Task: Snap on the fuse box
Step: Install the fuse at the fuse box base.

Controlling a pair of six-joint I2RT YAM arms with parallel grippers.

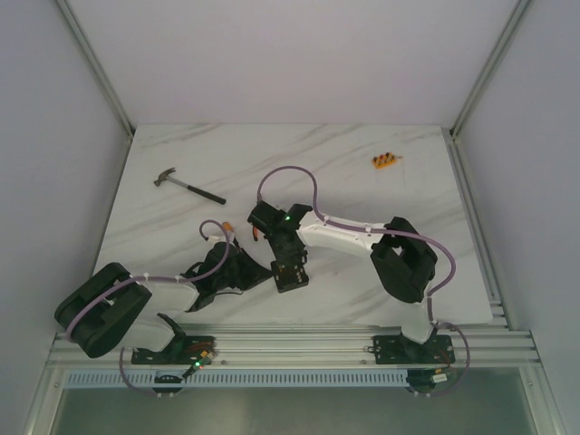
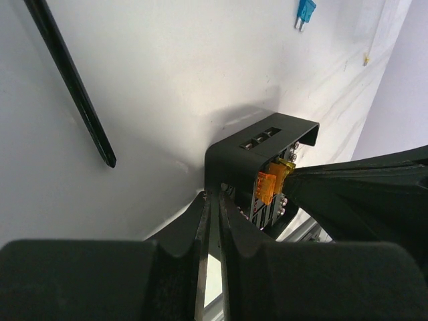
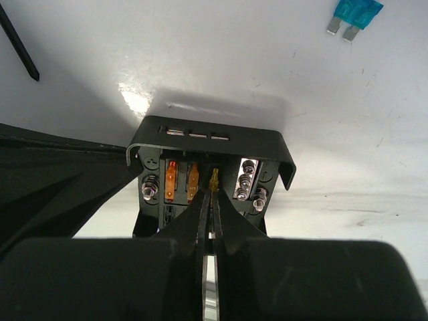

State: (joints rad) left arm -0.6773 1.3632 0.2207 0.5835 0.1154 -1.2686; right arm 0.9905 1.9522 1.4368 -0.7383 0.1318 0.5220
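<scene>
My left gripper (image 2: 214, 198) clamps the fuse box (image 3: 210, 142); right gripper (image 3: 212, 198) pinches a fuse (image 3: 214, 179) at its slot, not yet seated.

Hammer (image 1: 188, 186) with a black handle lies near the far-left corner of the white marbled table (image 1: 362, 181), head toward the left edge. Small orange fuse strip (image 1: 386, 161) near the far-right corner, well apart. One loose blue blade fuse (image 3: 358, 12) lies flat on the tabletop.
</scene>
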